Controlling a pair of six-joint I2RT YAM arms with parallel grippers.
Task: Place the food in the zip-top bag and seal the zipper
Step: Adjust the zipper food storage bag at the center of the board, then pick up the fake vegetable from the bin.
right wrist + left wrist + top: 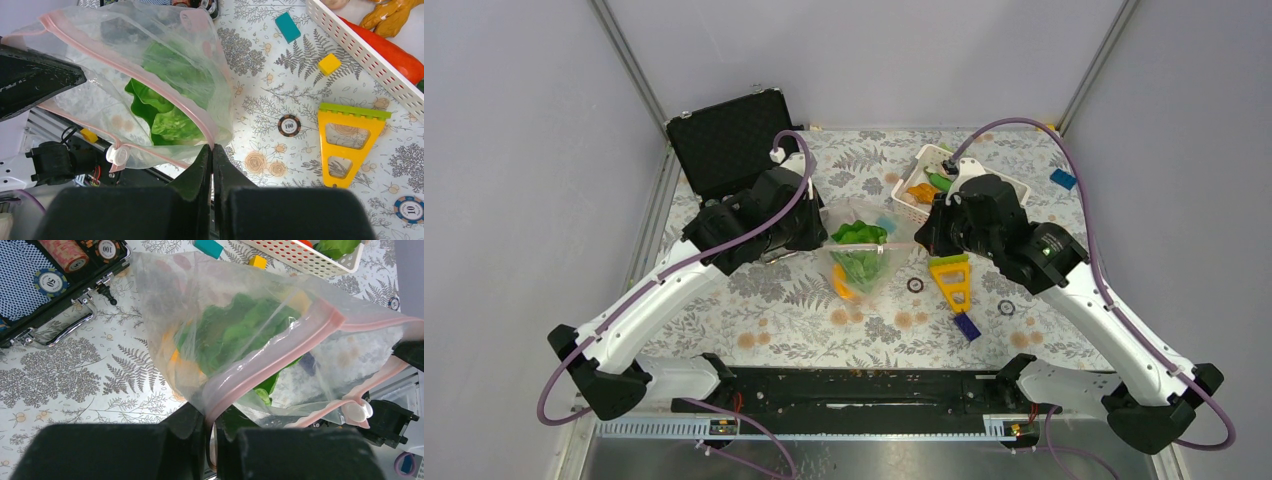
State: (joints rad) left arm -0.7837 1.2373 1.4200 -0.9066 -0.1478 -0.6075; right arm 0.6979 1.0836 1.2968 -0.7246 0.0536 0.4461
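The clear zip-top bag (871, 265) hangs above the table between my two grippers, its mouth held apart. Inside it lie a green lettuce leaf (170, 100) and a yellow-orange piece (175, 357). My left gripper (212, 416) is shut on the pink zipper (300, 340) at the bag's left end. My right gripper (212, 147) is shut on the same pink edge at the other end. A white slider (119, 155) sits on the strip. More food, a red piece (395, 55) and an orange lumpy piece (390, 15), lies in the white basket (370, 62).
An open black case (729, 140) with poker chips (65, 252) stands at the back left. A yellow triangular block (951, 280), a blue block (966, 325), a teal block (288, 26), a yellow cube (330, 64) and loose chips (288, 125) lie on the flowered cloth.
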